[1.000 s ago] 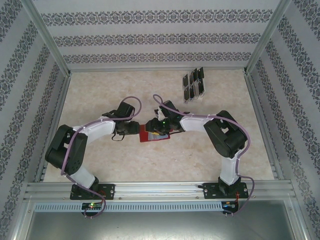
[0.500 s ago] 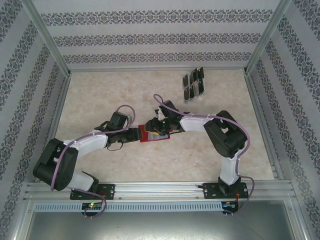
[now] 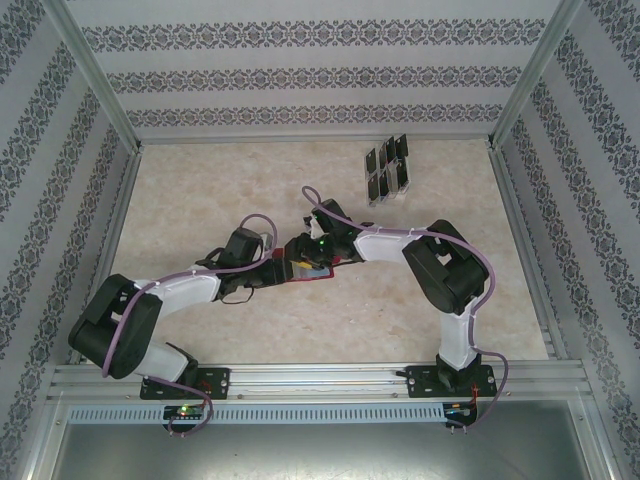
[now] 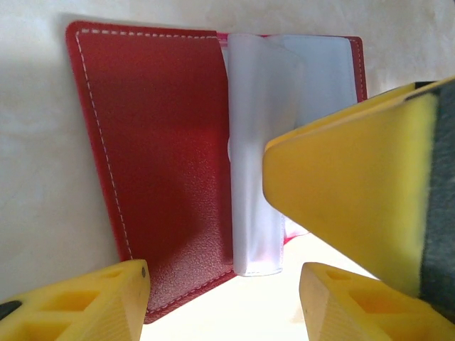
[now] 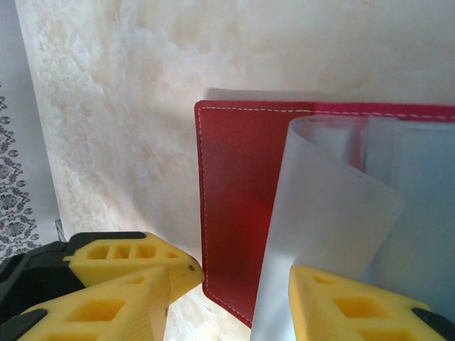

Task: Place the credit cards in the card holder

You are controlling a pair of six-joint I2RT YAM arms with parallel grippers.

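Note:
The card holder [image 3: 320,272], a red wallet, lies open on the table between both grippers. In the left wrist view the card holder [image 4: 163,149] shows its red cover and clear plastic sleeves [image 4: 256,177]. My left gripper [image 4: 224,284] is open at its near edge, gripping nothing. My right gripper [image 5: 231,284] is open over the card holder [image 5: 234,213]. A clear sleeve [image 5: 320,234] curls up against its right finger [image 5: 355,305]. That yellow finger [image 4: 355,192] also looms in the left wrist view. Several dark credit cards [image 3: 388,168] stand far back.
The cards stand in a clear slotted rack [image 3: 378,190] at the back right of the marble-patterned table [image 3: 200,190]. Patterned walls and metal rails [image 3: 130,210] close the table in on three sides. The left gripper [image 3: 283,270] and right gripper [image 3: 308,258] nearly touch.
The left arm has stretched right, bringing its gripper up to the wallet's left edge. The right gripper has shifted slightly left over the wallet.

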